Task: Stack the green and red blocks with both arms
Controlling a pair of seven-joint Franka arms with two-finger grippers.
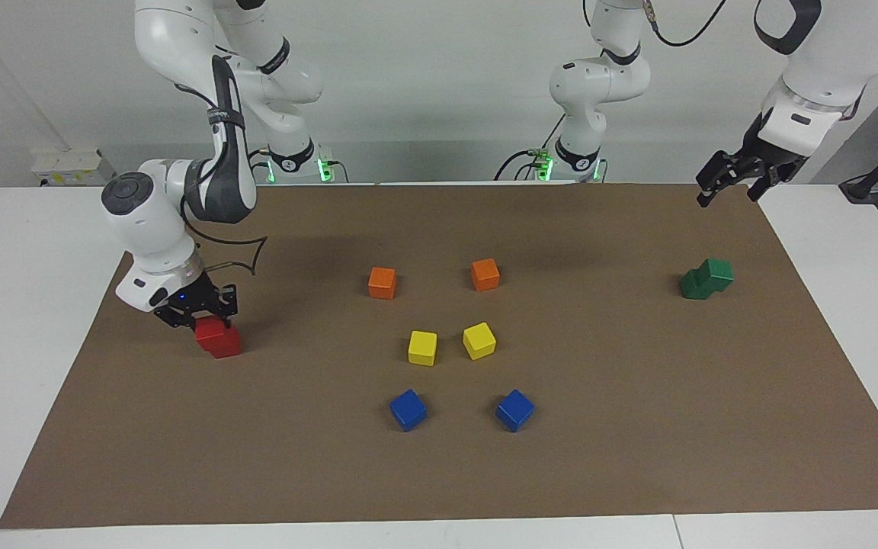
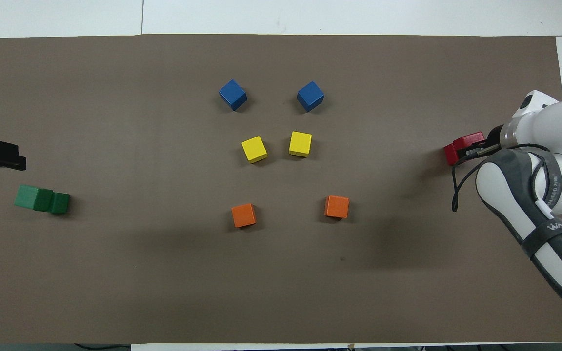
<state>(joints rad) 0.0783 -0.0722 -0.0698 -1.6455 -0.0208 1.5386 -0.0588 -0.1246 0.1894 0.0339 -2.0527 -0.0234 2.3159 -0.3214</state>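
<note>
Blue cubes sit closest to the facing camera, one (image 1: 408,409) and another (image 1: 515,410) side by side at about 6 o'clock from the middle of the brown mat (image 1: 637,427) that covers the worktop (image 1: 20,343). Going toward 12 o'clock, nearer the robots, you get two yellow cubes (image 1: 422,348) (image 1: 479,340), then two orange cubes (image 1: 382,283) (image 1: 485,274).

Red blocks (image 1: 218,338) are out at 9 o'clock in that view, at the right arm's end of the mat. They look like one on top of the other, a bit offset, but the arm hides enough that I can't say how neatly. Right gripper (image 1: 206,315) is down on the top of them, fingers on either side of the upper block; whether it's actually squeezing it, can't tell.

Green blocks (image 1: 706,279) are at 3 o'clock, at the left arm's end. The two are touching, with one stepped up and shifted off the other, so it's a crooked stack at best. Left gripper (image 1: 730,185) hangs in the air over the mat's edge near them, touching nothing, with its fingers spread apart.
</note>
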